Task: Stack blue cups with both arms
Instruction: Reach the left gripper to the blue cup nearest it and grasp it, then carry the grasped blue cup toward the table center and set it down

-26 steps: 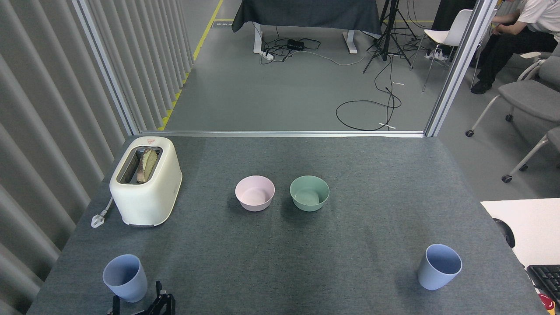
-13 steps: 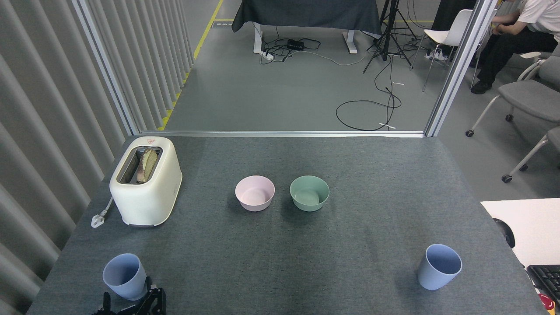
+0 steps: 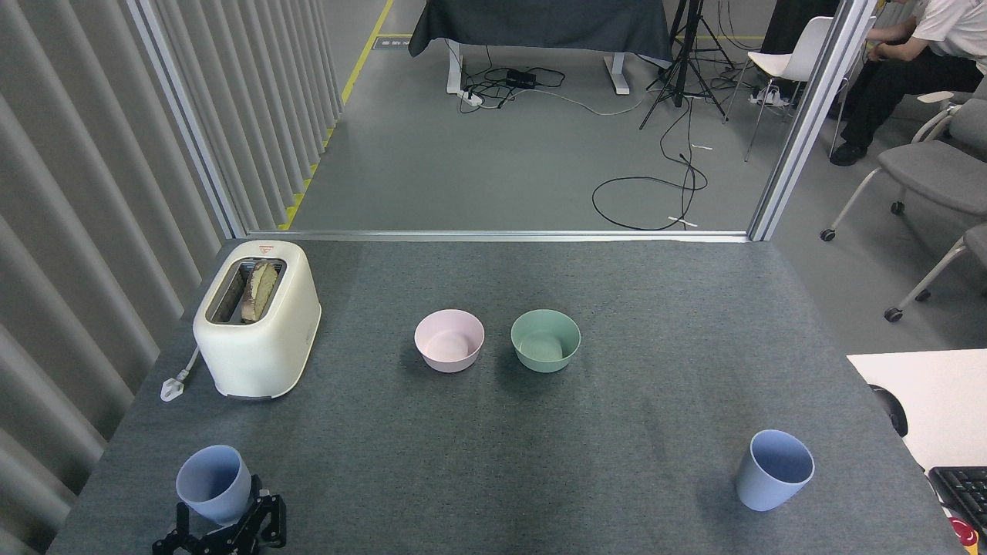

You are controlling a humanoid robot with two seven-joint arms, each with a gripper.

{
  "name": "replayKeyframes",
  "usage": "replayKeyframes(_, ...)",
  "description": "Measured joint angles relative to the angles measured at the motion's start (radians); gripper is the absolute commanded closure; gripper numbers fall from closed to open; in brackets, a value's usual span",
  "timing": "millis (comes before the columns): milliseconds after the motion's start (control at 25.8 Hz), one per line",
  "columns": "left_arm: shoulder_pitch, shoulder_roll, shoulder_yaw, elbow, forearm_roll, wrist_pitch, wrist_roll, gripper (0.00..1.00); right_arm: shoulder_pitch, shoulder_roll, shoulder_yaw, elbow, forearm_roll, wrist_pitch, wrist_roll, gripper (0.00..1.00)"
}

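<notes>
- Presently, the left pincer (image 3: pixel 220 518) sits at the bottom-left frame edge, partly cut off; its fingers flank the base of the left blue cup (image 3: pixel 213 484). Whether they clamp it cannot be told.
- Right blue cup (image 3: pixel 773 469): upright on the tabletop (image 3: pixel 601 455), near right, well apart.
- Right pincer: out of frame.
- Pink bowl (image 3: pixel 449 340) and green bowl (image 3: pixel 544 340): centre, side by side.

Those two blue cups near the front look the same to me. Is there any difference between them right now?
The left blue cup has the left gripper around its base; the right blue cup stands alone with no arm near it. The left cup sits at the table's front left corner, below the toaster; the right one sits near the front right edge. Both share colour, shape and an upward-facing opening.
</notes>
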Motion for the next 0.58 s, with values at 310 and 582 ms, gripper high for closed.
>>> replayKeyframes(310,-0.007,0.016,0.000,0.012,0.043,-0.023,0.000,0.30,0.000,0.000,0.000,0.000,0.000,0.001,0.000,0.00)
replayKeyframes(582,0.008,0.022,-0.011,-0.061,0.049,-0.049,0.000,0.33,0.000,0.000,0.005,0.000,0.001,0.002,0.000,0.00)
